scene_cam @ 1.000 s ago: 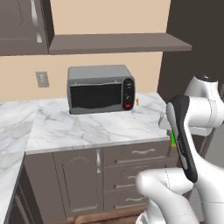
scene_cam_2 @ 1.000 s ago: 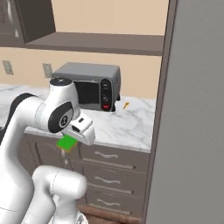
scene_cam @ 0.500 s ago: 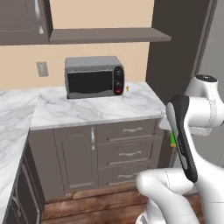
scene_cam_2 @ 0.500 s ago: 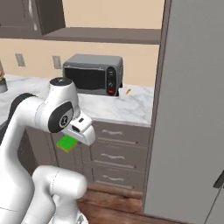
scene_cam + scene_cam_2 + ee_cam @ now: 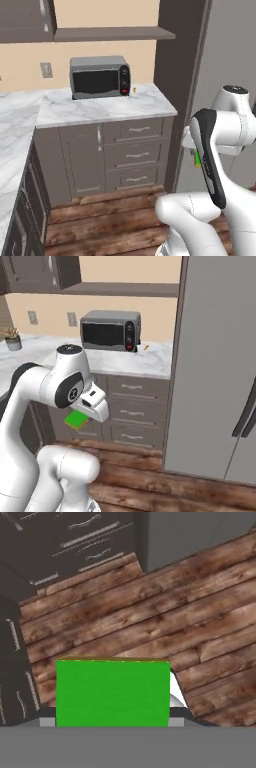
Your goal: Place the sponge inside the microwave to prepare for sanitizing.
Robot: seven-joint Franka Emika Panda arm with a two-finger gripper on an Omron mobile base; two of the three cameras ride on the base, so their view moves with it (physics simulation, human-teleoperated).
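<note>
Base is rolling backwards, so the whole picture is sliding. The silver-grey box oven (image 5: 100, 77) that was sitting big and close a second ago is now smaller and further off, at about 11 o'clock in the left base view, and the drawers (image 5: 136, 151) and wood floor (image 5: 100, 220) are opening up underneath. Nothing on the tabletop (image 5: 95, 107) is actually moving, it's just me driving. That knobbed box isn't the microwave I'm after anyway, so I'm reading this as me heading off to find the real one. The placing step isn't started yet.

Jaws: I'm gripping the sponge (image 5: 112, 693), about halfway open with the green block filling the gap. In the hand view it's sitting dead centre at 6 o'clock, with a thin yellowish edge along its top and floorboards behind it. From the right base view the sponge (image 5: 76, 420) is poking out under my gripper (image 5: 80, 417), hanging low over the floor and well apart from the tabletop. It's looking square between the jaws, no tilt that I can see.
</note>
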